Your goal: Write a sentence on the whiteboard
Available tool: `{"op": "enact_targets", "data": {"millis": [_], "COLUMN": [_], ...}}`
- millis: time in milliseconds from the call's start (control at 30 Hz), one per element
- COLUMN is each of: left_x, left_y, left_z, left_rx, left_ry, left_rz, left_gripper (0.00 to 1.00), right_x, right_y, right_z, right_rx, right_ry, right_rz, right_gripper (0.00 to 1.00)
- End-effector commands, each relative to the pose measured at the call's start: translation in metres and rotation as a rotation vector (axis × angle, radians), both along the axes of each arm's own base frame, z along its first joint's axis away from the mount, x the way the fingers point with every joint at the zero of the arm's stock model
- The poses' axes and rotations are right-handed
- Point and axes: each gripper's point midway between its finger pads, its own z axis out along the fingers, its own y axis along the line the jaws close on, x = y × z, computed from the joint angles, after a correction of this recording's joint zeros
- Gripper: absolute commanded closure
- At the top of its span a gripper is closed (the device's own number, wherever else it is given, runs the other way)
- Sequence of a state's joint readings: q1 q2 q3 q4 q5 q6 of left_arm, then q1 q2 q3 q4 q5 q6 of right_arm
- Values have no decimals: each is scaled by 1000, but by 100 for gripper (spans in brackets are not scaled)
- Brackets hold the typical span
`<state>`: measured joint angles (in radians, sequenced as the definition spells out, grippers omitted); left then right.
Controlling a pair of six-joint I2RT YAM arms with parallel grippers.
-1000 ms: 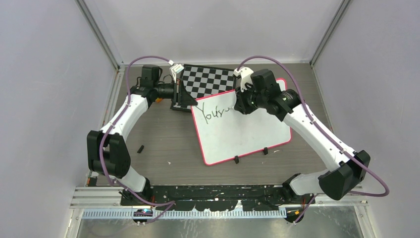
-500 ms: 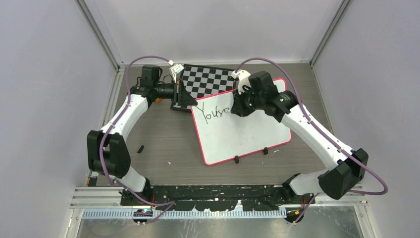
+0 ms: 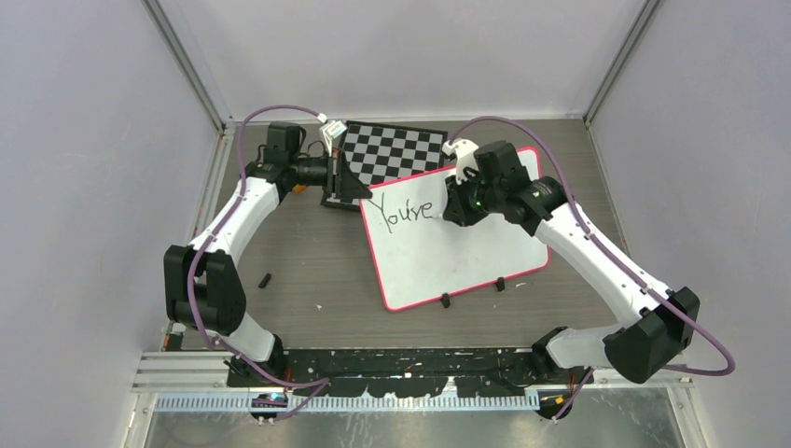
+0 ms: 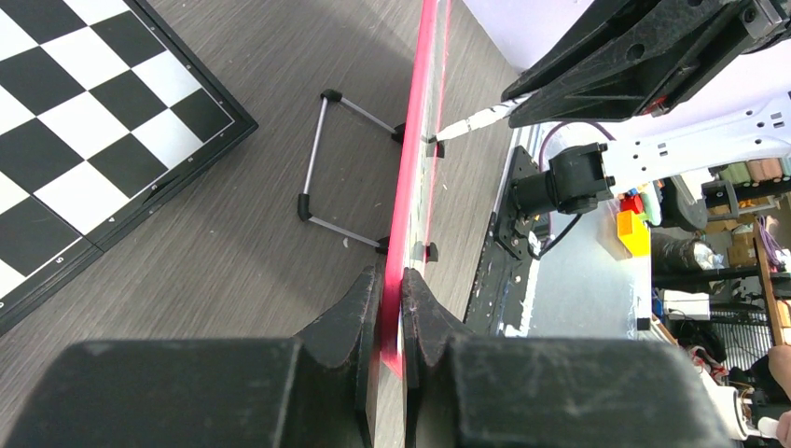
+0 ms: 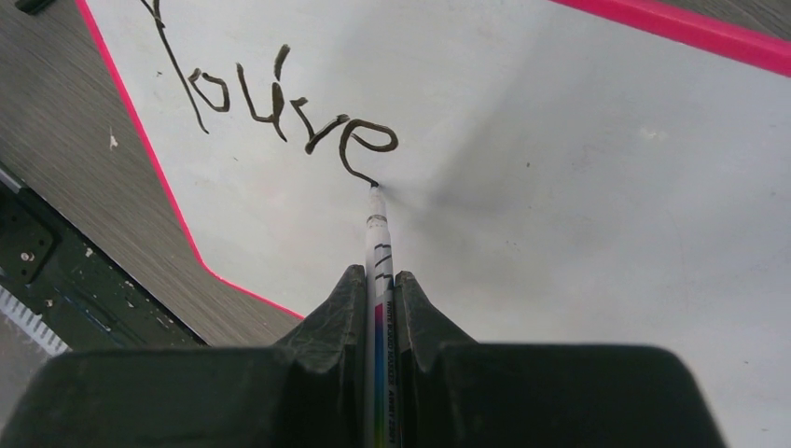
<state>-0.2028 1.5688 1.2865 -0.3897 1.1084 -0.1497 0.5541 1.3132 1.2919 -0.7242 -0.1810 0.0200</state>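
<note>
The whiteboard [image 3: 457, 252], at 5 o'clock from the checkerboard [image 3: 392, 154] on the bench [image 3: 298, 280], is being clamped at its 10 o'clock corner by the left gripper [image 4: 392, 285], while a marker [image 5: 378, 233] pinched in the right gripper [image 5: 378, 280] is being pressed to the end of the sentence [image 5: 280, 121].

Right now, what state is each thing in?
whiteboard, edge clamped in the left tool.
writing, unfinished, reads "You're".
marker, tip touching the whiteboard at the last letter.
left tool, shut on the whiteboard.
right tool, shut on the marker.
checkerboard, lying flat on the table.
</note>
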Motion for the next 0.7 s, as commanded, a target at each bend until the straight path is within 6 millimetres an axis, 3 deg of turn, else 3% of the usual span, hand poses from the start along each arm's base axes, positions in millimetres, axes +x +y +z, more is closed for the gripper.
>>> {"op": "enact_targets", "data": {"millis": [0,200,433,667], "left_x": [-12,-12,-14,-15], "left_y": [-12,-12,-11,-10], "left_z": [-9,-7,-7,-8], "left_rx": [12,12,13,21], "left_ry": [56,52,46,46], "left_rz": [-40,-41,-41,-38], "left_gripper": [100,100,100,100], "right_x": [13,8,6,-7], "right_y": [-16,-11,-29,-38], "right_z": [20,43,59,68], "right_rx": [-31,24,-22,23], "right_ry": [-93,-108,-136,-132], "right_rz": [-39,-28,-91,-25], "right_gripper": [100,100,100,100]}}
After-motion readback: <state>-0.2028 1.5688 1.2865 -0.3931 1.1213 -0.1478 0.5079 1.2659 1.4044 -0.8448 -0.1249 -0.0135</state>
